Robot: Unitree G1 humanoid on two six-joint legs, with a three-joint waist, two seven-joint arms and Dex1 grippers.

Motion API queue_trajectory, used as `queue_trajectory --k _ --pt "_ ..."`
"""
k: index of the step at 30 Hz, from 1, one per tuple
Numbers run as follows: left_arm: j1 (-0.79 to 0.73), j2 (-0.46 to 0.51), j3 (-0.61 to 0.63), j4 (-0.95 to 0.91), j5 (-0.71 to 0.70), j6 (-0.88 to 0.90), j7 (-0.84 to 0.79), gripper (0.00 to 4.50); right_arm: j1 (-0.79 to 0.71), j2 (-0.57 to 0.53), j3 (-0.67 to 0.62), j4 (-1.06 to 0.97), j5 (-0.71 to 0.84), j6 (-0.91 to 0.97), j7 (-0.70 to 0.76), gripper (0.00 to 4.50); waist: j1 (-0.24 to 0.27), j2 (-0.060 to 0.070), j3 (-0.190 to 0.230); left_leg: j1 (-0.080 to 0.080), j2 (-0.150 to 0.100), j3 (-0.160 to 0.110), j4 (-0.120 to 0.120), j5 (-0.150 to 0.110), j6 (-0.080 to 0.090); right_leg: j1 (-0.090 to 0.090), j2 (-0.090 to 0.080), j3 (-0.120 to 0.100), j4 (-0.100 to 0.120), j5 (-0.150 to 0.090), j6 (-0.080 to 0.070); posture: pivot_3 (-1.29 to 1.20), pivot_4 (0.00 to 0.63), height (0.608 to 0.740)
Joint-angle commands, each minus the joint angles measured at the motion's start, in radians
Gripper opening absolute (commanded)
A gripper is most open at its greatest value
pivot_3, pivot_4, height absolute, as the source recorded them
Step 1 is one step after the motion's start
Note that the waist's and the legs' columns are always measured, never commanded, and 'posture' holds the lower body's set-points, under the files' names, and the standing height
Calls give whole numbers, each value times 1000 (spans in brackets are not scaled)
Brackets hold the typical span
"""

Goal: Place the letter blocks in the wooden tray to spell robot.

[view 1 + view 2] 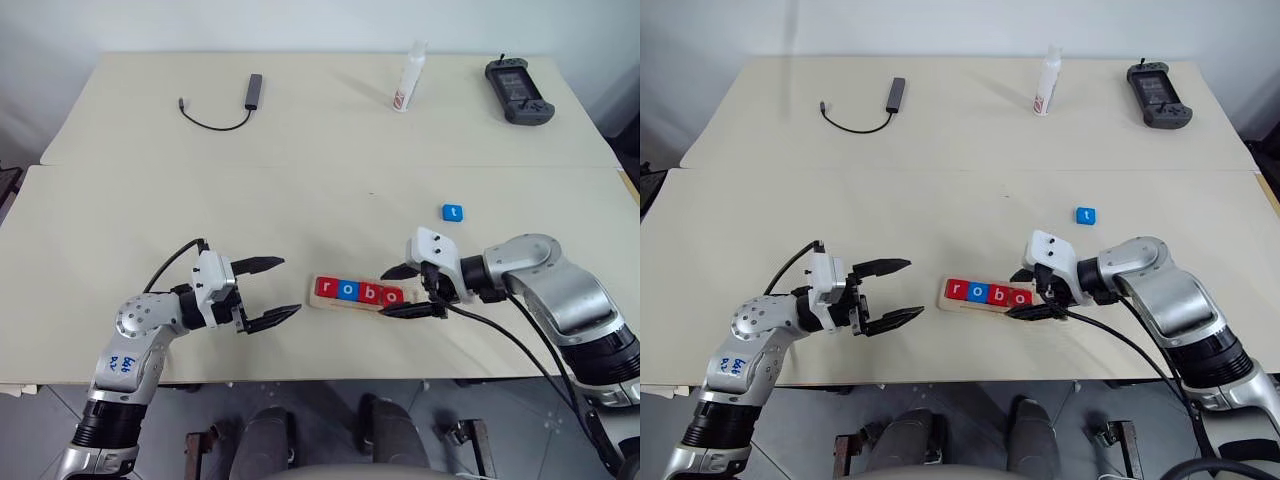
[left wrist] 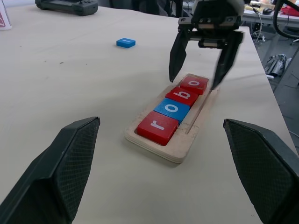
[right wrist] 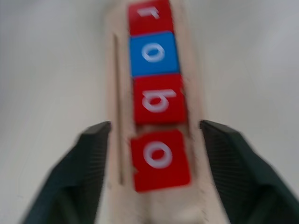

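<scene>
From my head camera, I saw my right gripper standing spread over the right end of the wooden tray, its fingers either side of the second red o block and not closed on it; that block lay in the fourth place. My left gripper hung wide and empty, just left of the tray's other end. The blue t block sat loose on the table, well apart from the tray, up and to the right of it. I judged the step in hand to be letting go of the o cleanly; done well, that meant lifting straight up so neither finger dragged the block out of line, then going for the t.

In my left wrist view, the red r block, the blue o block and the red b block lay touching in a row in the groove, with the last o beyond them and the right gripper's fingers spread above it.

In my right wrist view, the last o sat slightly askew and a little apart from the b; I thought a nudge might square it before the t went in.

Counted: one tray; five letter blocks, three red and two blue; four in the tray, one outside it.
</scene>
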Motion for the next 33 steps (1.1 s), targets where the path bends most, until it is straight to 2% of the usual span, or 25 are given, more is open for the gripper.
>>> queue_trajectory --k 1,6,9,20,33 --pt "3 -2 8 -37 -4 -18 7 4500 -2 -20 -71 -26 13 -21 -26 4473 1 0 0 0 0 0 0 0 0 0 0 0 0 0 0 0 150 740" --pt "5 -4 4 -34 -5 -22 9 4500 46 -92 -137 -51 29 -13 -18 4473 4 0 0 0 0 0 0 0 0 0 0 0 0 0 0 0 150 740" --pt "1 -10 -3 -25 -3 -26 8 4500 104 -135 -164 -95 48 31 -25 3883 2 0 0 0 0 0 -1 0 0 0 0 0 0 0 0 0 150 740" --pt "-18 -11 -11 -13 -1 -23 -1 4500 208 -127 -150 -191 88 94 -77 39 1 0 0 0 0 0 0 0 0 0 0 0 0 0 0 0 150 740" --pt "-15 -8 -6 -26 0 -16 11 4500 128 -71 -69 -152 66 105 -138 11 3 0 0 0 0 0 0 0 0 0 0 0 0 0 0 0 150 740"
